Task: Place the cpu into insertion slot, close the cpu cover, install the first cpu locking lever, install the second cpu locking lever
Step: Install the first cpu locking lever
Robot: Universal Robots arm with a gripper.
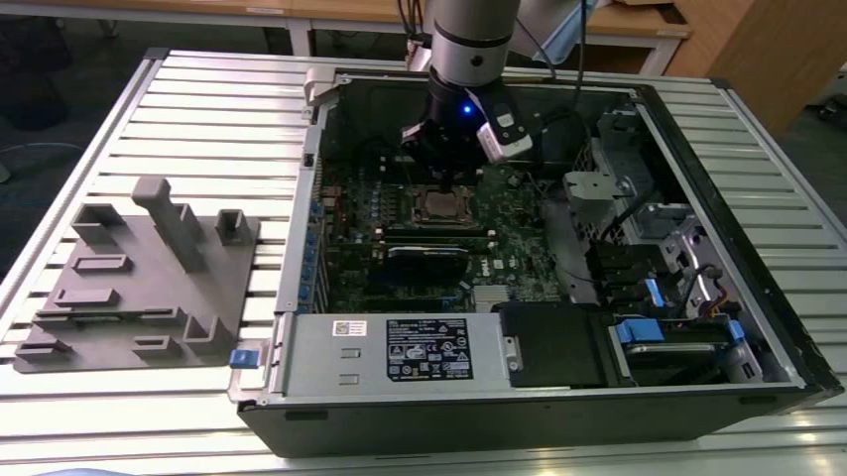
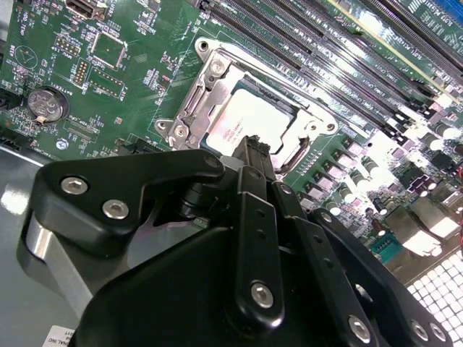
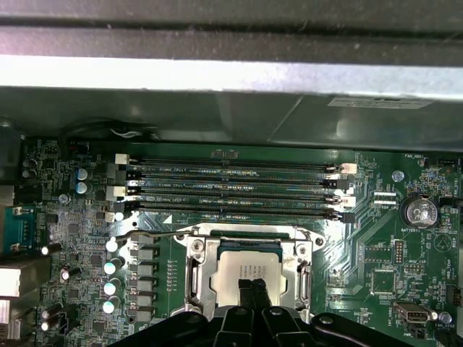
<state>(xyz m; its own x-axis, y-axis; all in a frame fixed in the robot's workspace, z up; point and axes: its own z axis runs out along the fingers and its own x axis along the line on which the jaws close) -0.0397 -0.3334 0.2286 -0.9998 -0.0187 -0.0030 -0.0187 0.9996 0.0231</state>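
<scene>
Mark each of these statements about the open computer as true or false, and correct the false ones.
1. The cpu lies in the insertion slot. True.
2. The gripper is inside the computer case, close to the cpu. True.
3. The gripper's fingertips are spread wide apart. False: they are closed together.
4. The grey fixture stands inside the computer case. False: it lies on the table outside the case, on the exterior view's left.
5. A round coin battery sits on the motherboard. True.
</scene>
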